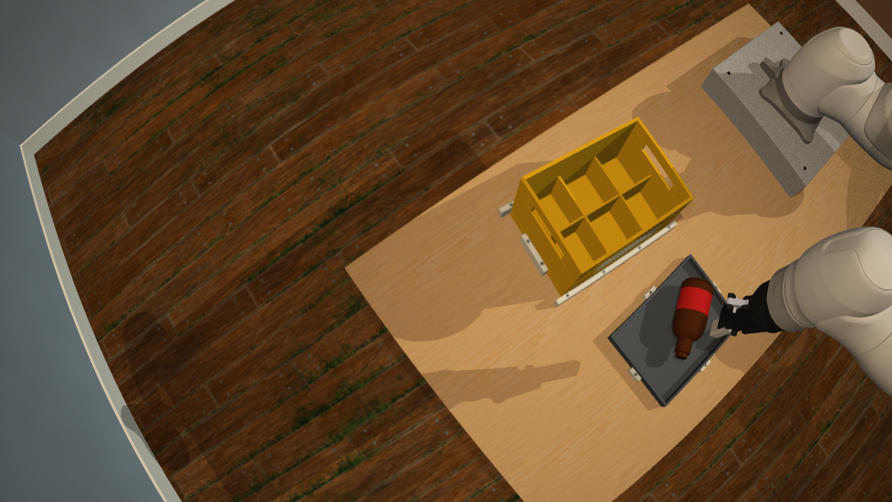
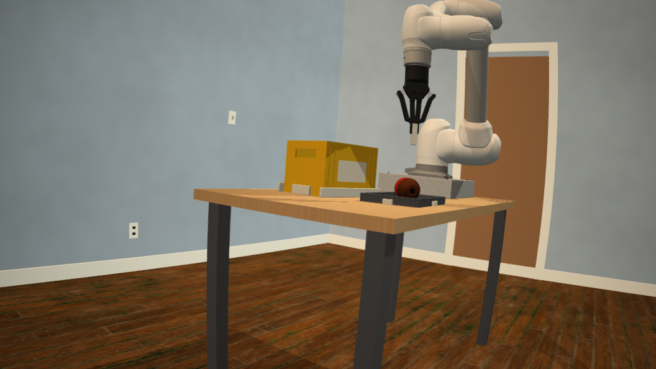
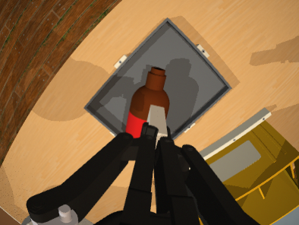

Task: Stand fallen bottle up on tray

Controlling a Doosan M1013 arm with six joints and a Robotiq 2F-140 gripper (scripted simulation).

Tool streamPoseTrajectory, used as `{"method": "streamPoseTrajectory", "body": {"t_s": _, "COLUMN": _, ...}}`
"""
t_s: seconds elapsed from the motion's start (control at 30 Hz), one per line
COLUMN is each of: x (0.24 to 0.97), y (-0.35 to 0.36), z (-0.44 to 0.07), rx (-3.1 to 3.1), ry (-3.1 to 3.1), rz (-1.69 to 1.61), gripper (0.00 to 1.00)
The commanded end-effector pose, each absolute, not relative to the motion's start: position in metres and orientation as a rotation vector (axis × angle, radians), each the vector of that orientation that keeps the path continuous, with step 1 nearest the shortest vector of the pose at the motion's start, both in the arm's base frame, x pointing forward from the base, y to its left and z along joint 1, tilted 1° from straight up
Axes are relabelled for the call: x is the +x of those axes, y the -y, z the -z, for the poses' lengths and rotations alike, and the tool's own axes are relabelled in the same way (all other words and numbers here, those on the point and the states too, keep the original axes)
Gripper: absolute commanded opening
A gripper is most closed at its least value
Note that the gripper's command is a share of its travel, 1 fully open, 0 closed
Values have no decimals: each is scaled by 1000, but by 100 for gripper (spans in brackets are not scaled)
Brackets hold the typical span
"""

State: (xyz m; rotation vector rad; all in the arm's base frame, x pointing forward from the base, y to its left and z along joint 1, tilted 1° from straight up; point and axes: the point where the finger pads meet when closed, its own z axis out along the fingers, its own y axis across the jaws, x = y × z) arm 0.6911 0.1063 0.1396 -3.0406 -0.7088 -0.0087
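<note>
The brown bottle with a red label [image 1: 692,308] [image 2: 408,188] [image 3: 149,99] lies on its side in the dark grey tray [image 1: 664,382] [image 2: 373,198] [image 3: 212,81]. In the top view its neck points down the picture; its base end is near the tray's upper corner. My gripper [image 1: 720,330] [image 2: 414,135] [image 3: 155,116] is shut with nothing between its fingers. It points down and hangs well above the tray and the bottle, not touching either. In the wrist view the fingers hide part of the label and the bottle's base end.
The yellow crate [image 1: 555,264] [image 2: 305,173] [image 3: 269,163], with its open compartments, stands beside the tray. White strips [image 1: 617,263] [image 2: 348,192] [image 3: 235,137] lie along its foot, and small white blocks sit at the tray's sides. The grey robot base [image 1: 745,124] [image 2: 461,189] stands beyond the crate.
</note>
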Motion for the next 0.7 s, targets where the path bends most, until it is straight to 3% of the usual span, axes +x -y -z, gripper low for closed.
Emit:
{"method": "streamPoseTrajectory", "body": {"t_s": 0.0, "x": 695, "y": -110, "z": -141, "rx": -3043, "ry": 707, "rz": 20, "gripper": 10}}
{"method": "streamPoseTrajectory", "body": {"t_s": 0.5, "x": 695, "y": -110, "z": -141, "rx": -3043, "ry": 707, "rz": 20, "gripper": 10}}
{"method": "streamPoseTrajectory", "body": {"t_s": 0.53, "x": 695, "y": -110, "z": -141, "rx": -3043, "ry": 707, "rz": 20, "gripper": 44}}
{"method": "streamPoseTrajectory", "body": {"t_s": 0.67, "x": 695, "y": -110, "z": -141, "rx": -3043, "ry": 707, "rz": 20, "gripper": 44}}
